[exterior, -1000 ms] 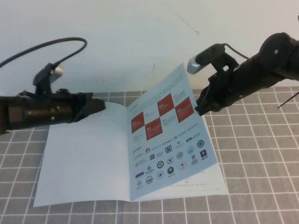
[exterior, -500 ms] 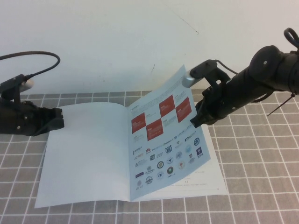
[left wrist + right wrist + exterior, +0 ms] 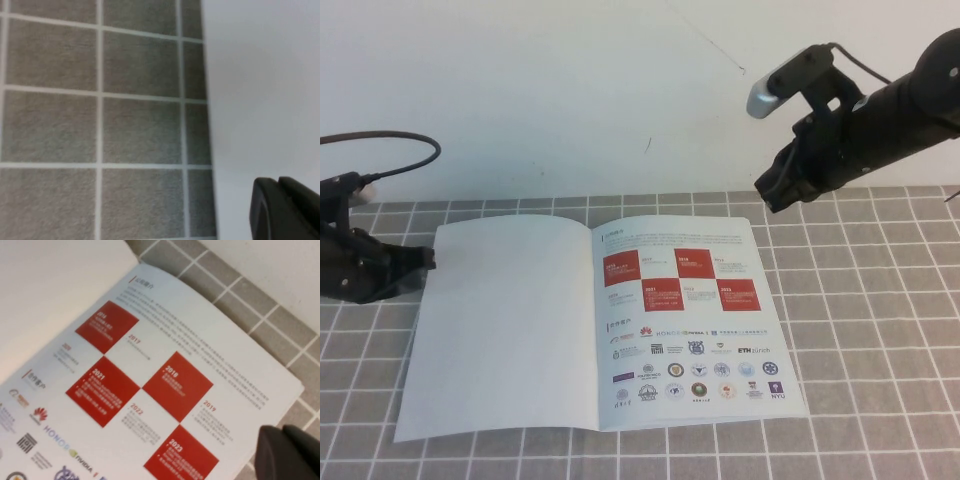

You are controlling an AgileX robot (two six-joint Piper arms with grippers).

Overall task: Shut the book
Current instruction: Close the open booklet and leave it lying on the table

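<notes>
One left tool (image 3: 423, 263) beside book (image 3: 510, 330) edge; right tool (image 3: 767, 192) above far corner.

Book (image 3: 510, 320): left page plain white with faint blue tint. Right page white, red squares (image 3: 682, 266) in checker pattern, small grey text; below, rows of logos (image 3: 690, 365) in blue, grey, green, red.
Mat (image 3: 880, 330) under book: grey squares, white grid lines.
Left gripper (image 3: 420, 266): black, just beside book's left edge.
Right gripper (image 3: 770, 190): black, beyond book's far right corner.
</notes>
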